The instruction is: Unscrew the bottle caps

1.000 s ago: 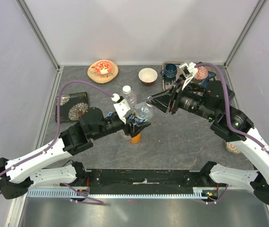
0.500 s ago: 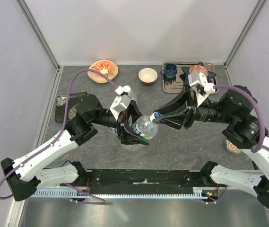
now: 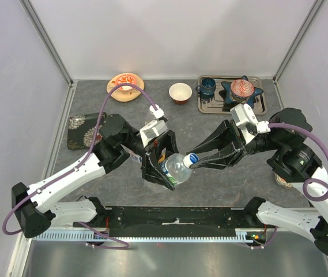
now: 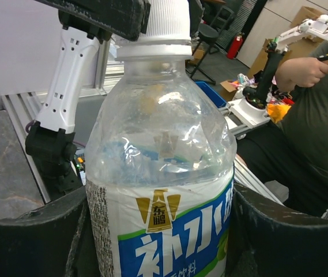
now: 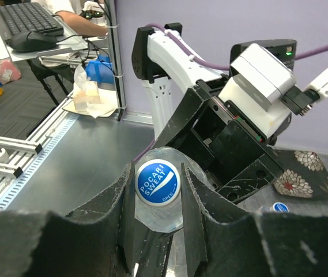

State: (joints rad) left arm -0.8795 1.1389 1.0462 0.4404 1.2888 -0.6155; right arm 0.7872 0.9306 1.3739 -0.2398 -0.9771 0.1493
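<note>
Above counter [image 3: 221, 167] centre, clear bottle with blue label [image 3: 175, 168] held lifted, tilted sideways between arms. Left claw [image 3: 157, 167] clamped around bottle body. Right claw [image 3: 197, 160] closed on blue cap [image 5: 157, 181]. Loose blue cap on counter [image 5: 279, 207].

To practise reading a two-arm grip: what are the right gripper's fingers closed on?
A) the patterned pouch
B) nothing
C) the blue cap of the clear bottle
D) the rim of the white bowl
C: in the right wrist view the right gripper pinches the blue cap, while the left gripper holds the clear bottle.
</note>
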